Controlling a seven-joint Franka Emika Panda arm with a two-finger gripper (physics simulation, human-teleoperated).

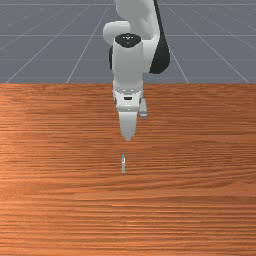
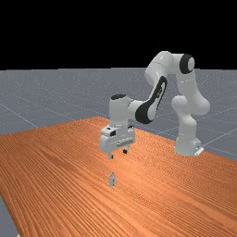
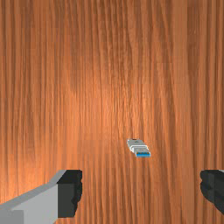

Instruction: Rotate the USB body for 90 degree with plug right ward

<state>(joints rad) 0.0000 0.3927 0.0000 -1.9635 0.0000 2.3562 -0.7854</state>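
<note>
Tool [image 3: 141, 193]: wide open, holding nothing.
USB [image 3: 138, 147]: on the table [image 2: 55, 157], below the tool.
Handling: likely light, stiff, slick.
Grip: you should pinch the casing's [image 3: 136, 143] sides (spare the plug [image 3: 143, 154]).

Have the USB body [image 1: 123, 166] standing upright on the tabletop [image 1: 50, 150], apart from the raised fingers [image 1: 128, 135], plug [image 1: 123, 156] up. In the front view, find it lower than the fingers, slightly left. In the far view, see the arm's base [image 2: 187, 144] well right of it.
</note>
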